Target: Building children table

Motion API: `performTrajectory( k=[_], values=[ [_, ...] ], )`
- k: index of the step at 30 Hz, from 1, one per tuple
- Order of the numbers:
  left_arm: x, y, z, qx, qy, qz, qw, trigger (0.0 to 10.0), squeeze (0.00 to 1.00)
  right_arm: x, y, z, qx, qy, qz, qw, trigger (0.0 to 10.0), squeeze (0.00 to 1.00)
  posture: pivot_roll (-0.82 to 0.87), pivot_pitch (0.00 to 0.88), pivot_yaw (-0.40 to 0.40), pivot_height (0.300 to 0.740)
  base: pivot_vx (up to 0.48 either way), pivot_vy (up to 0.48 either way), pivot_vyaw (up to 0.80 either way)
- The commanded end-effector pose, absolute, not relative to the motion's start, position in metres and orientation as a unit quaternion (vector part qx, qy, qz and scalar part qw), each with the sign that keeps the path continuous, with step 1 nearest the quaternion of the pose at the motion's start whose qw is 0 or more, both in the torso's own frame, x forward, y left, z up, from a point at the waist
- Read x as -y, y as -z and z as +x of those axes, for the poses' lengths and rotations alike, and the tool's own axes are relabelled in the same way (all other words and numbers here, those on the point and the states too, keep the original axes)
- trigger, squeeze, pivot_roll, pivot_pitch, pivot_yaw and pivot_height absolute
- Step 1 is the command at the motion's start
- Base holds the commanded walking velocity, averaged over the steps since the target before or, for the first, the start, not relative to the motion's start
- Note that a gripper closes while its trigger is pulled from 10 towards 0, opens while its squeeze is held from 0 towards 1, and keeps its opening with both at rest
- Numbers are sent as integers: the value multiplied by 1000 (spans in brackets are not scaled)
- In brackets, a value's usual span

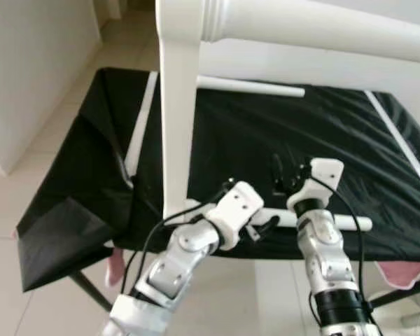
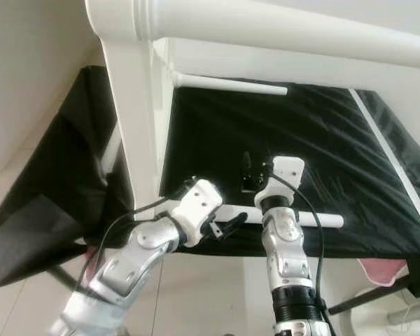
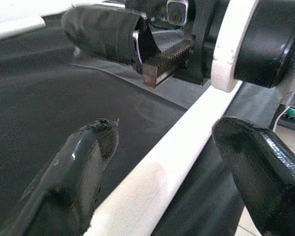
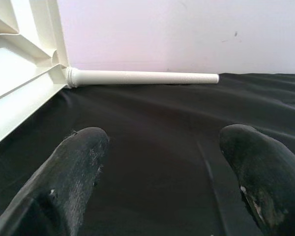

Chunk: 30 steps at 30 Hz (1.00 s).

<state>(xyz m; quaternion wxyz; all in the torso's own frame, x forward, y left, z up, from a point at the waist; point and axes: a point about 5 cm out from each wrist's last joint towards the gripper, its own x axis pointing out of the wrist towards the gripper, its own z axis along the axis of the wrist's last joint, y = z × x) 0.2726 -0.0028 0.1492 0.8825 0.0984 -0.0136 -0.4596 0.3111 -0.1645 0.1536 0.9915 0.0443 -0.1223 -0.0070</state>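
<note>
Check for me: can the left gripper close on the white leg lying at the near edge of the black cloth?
Probably yes. The left gripper is open with the near white leg running between its fingers, nothing blocking; the right gripper sits just beyond it.

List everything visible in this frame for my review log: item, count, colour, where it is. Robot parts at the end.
Table frame: one, white, standing on its side on the black cloth, left part.
Attached legs: two, white, one sticking out along the top, one low at the far edge.
Loose leg: one, white, lying at the near edge of the cloth, between the left gripper's open fingers.
Cloth: one, black, covering the work surface.
Floor: pale tiles, left.
Left gripper: open, around the loose leg.
Right gripper: open, above the cloth.
</note>
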Motion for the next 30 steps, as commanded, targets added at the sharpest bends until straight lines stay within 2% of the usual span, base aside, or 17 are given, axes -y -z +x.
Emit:
performTrajectory(
  k=[1, 10, 13, 18, 30],
  values=[
    [-12, -142, 289, 6, 309, 107, 945, 10000, 0, 172, -150, 307, 122, 22, 42, 991, 10000, 0, 40, 78, -56, 740, 0, 0, 0],
    [-37, -137, 305, -5, 234, 112, 966, 10000, 0, 171, -149, 306, 124, 22, 43, 991, 10000, 0, 37, 80, -57, 740, 0, 0, 0],
    [-56, -135, 315, -11, 174, 107, 979, 10000, 0, 173, -151, 307, 127, 22, 42, 991, 10000, 0, 36, 82, -58, 740, 0, 0, 0],
    [-70, -136, 322, -15, 139, 102, 985, 10000, 0, 174, -152, 308, 129, 23, 42, 991, 10000, 0, 40, 82, -58, 740, 0, 0, 0],
    [-99, -122, 313, -30, 112, 118, 986, 10000, 0, 172, -152, 309, 131, 14, 43, 990, 10000, 0, 47, 82, -71, 740, 0, 0, 0]
  ],
)
